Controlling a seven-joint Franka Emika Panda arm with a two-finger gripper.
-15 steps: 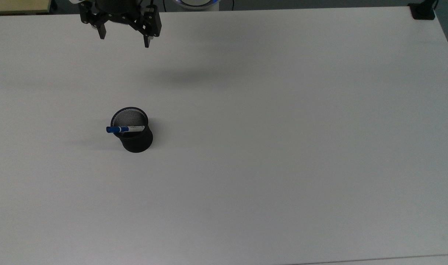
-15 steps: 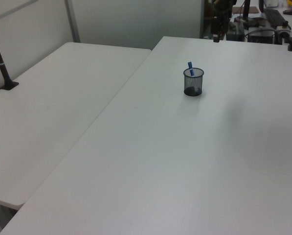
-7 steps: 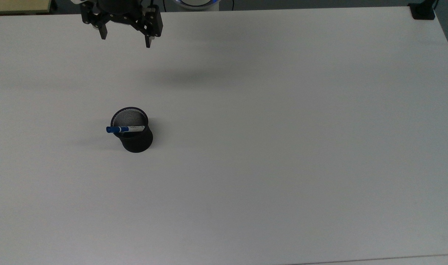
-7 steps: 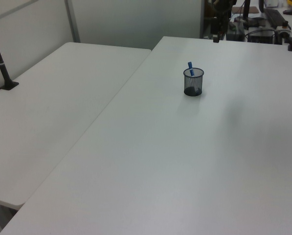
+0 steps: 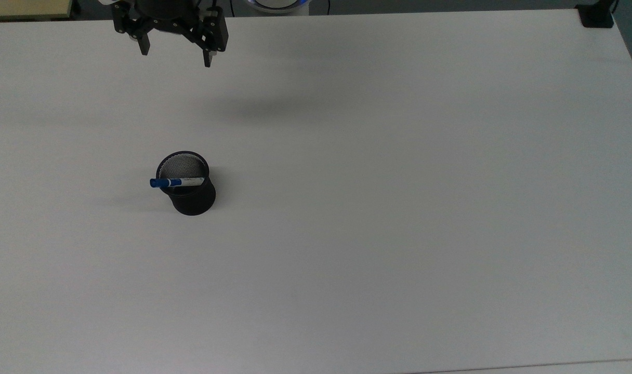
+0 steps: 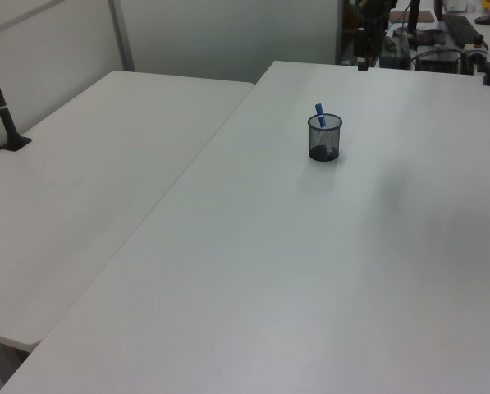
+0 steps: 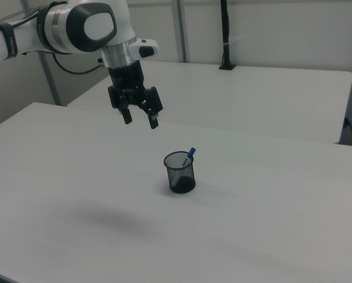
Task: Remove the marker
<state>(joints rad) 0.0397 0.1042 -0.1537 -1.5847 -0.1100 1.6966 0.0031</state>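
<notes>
My tool (image 5: 175,58) hangs in the air with its two fingers spread wide and nothing between them, above the counter (image 5: 399,208) near its far edge in the top view. The marker (image 5: 176,182) stands tilted inside a black mesh cup (image 5: 190,195), its blue cap poking out over the rim toward the top view's left. The cup sits upright on the counter, well apart from my tool and nearer the top view's left edge than its right. In the right view my tool (image 7: 140,119) hovers above and to the left of the cup (image 7: 180,173), and the marker's cap (image 7: 191,152) leans toward the right view's right.
</notes>
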